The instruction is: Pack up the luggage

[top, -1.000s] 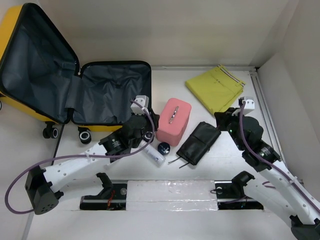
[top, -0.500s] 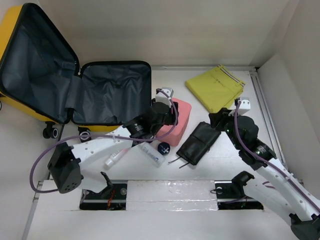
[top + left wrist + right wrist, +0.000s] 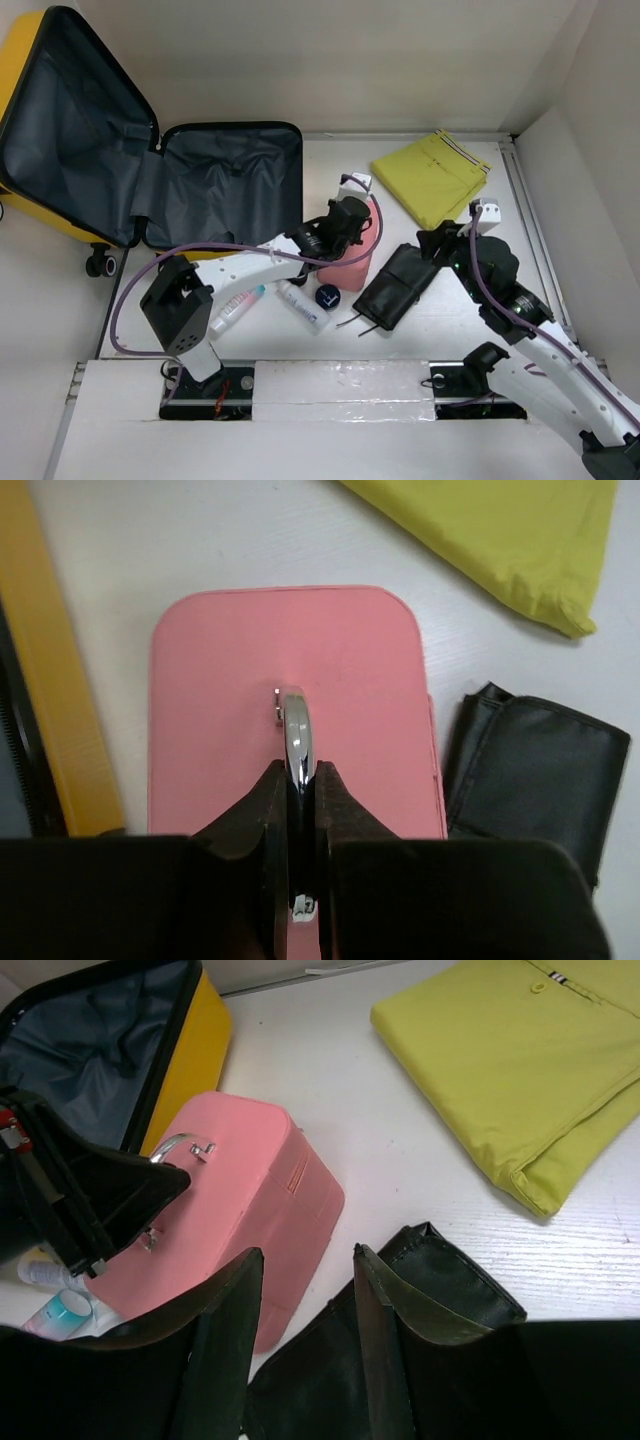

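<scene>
The luggage, a yellow suitcase with dark grey lining, lies open at the back left; its yellow side shows in both wrist views. A pink box case stands right of it. My left gripper is shut on the pink case's chrome handle. A black pouch lies to the right of the case. Over the pouch's right end hangs my right gripper, open, with nothing between its fingers.
A folded yellow cloth lies at the back right. In front of the pink case are a white bottle, a tube with a teal cap and a dark round jar. White walls close off the back and right.
My left arm swung right from the bottles to the pink case and closed on its handle. My right gripper opened and edged toward the black pouch.
</scene>
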Action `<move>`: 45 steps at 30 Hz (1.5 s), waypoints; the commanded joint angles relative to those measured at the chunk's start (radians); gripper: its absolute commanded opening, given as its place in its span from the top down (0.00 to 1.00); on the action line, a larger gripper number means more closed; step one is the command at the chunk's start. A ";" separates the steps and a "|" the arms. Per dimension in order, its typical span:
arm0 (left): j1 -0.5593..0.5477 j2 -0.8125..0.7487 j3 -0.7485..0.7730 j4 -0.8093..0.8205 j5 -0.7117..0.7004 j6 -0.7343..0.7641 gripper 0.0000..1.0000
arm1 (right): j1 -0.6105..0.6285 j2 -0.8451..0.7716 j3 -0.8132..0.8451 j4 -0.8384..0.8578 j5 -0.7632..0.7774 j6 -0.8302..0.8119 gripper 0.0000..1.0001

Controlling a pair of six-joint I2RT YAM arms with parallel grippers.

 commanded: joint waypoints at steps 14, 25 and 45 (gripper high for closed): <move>0.117 0.057 0.615 -0.125 0.013 0.111 1.00 | -0.001 -0.054 -0.012 0.048 -0.029 -0.005 0.53; 0.487 0.040 0.748 -0.206 0.102 0.138 1.00 | -0.001 -0.020 -0.072 0.196 -0.120 0.018 0.53; 0.995 0.031 0.494 -0.155 0.423 0.302 1.00 | 0.026 -0.020 -0.159 0.253 -0.110 0.018 0.53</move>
